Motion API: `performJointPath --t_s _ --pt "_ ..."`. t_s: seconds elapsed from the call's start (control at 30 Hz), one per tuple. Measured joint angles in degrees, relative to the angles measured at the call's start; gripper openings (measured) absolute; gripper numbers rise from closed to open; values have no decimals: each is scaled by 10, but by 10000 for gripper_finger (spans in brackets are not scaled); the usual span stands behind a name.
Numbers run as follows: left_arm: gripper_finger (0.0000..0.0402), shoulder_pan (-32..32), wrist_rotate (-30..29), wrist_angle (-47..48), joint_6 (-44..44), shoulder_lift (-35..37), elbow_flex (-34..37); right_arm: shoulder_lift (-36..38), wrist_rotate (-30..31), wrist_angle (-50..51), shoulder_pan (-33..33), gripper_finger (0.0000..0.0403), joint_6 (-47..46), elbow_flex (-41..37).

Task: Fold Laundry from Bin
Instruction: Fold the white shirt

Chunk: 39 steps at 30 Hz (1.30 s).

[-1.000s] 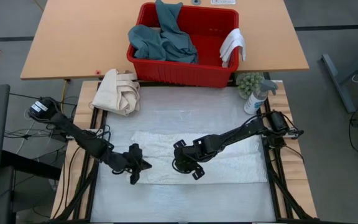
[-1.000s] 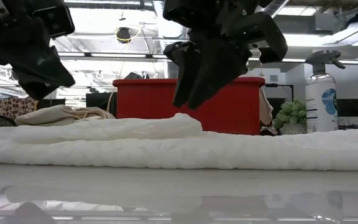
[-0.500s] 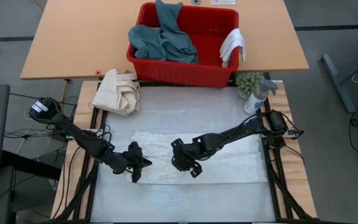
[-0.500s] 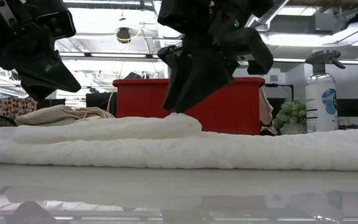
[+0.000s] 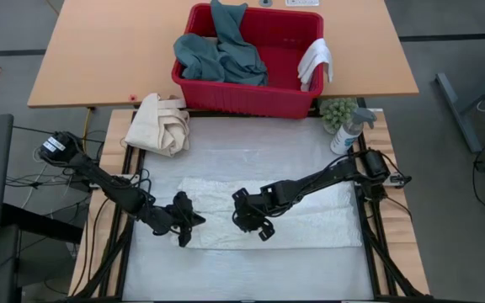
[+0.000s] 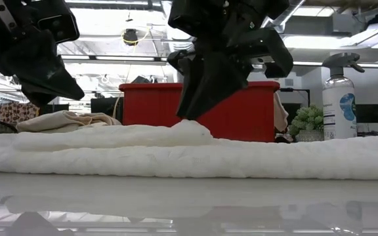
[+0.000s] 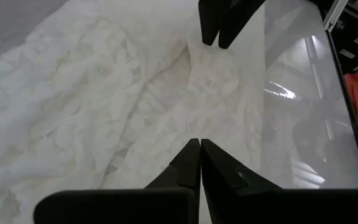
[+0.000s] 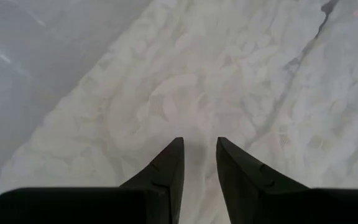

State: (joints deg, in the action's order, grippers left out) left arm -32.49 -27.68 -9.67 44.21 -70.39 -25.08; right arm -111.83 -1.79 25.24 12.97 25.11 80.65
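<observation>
White textured towel, folded in a long band across the table: soft, limp, light, likely to sag. Best pinched at the raised fold edge. Right end effector narrowly parted at that fold; left end effector clenched, empty, beside it.

White towel – crinkled, textured cloth, glossy plastic red bin, matt wooden table, reflective worktop
</observation>
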Motion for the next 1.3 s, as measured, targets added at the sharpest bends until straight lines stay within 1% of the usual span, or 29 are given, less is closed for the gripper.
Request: performJointPath --t_s 0.2,0.4,0.57,0.8,0.9,1.07,1.3 --pt "0 0 0 0 0 0 0 0 0 -11 0 117 1 -24" --pt "0 0 -2 1 -2 0 0 0 1 -24 -3 112 2 -26" --pt "0 0 -13 1 -2 0 0 0 1 -23 -4 79 2 -26" --pt "0 0 -18 4 -2 0 0 0 2 -26 -4 16 -4 -26" --pt "0 0 -19 3 -2 0 0 0 10 -25 -9 15 -38 -26" --pt "0 0 -28 3 -1 0 0 0 66 -1 -23 15 -87 -26" --pt "0 0 -52 3 6 0 0 0 62 25 -28 19 -106 -26"
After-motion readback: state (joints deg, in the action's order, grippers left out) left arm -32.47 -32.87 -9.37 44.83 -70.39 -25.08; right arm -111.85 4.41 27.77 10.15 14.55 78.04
